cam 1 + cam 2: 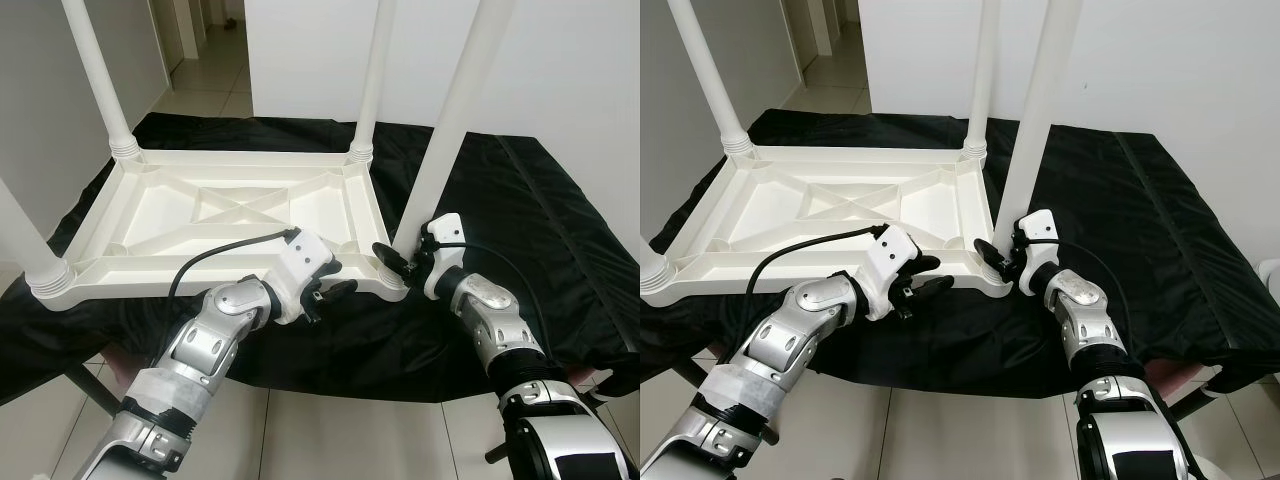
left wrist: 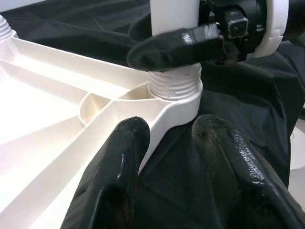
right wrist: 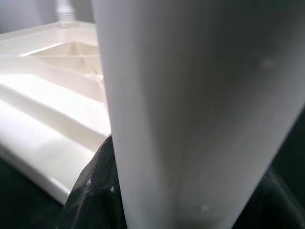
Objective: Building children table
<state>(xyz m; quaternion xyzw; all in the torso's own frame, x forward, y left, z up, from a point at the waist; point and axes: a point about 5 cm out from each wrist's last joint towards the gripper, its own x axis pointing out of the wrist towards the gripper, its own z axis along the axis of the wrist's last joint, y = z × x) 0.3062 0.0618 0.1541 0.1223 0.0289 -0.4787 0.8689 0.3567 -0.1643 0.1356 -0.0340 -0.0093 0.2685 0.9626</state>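
Observation:
A white plastic children's table lies upside down on a black cloth. Legs stand up from its back left, back right and near left corners. A fourth leg stands in the threaded socket at the near right corner. My right gripper is shut on this leg just above the socket, one black finger wrapped around it. My left gripper is open at the front rim beside that corner, one finger over the table, the other over the cloth.
The black cloth covers a low platform that ends just in front of me, with tiled floor below. A white wall stands behind, and a doorway at the back left. Free cloth lies to the right of the table.

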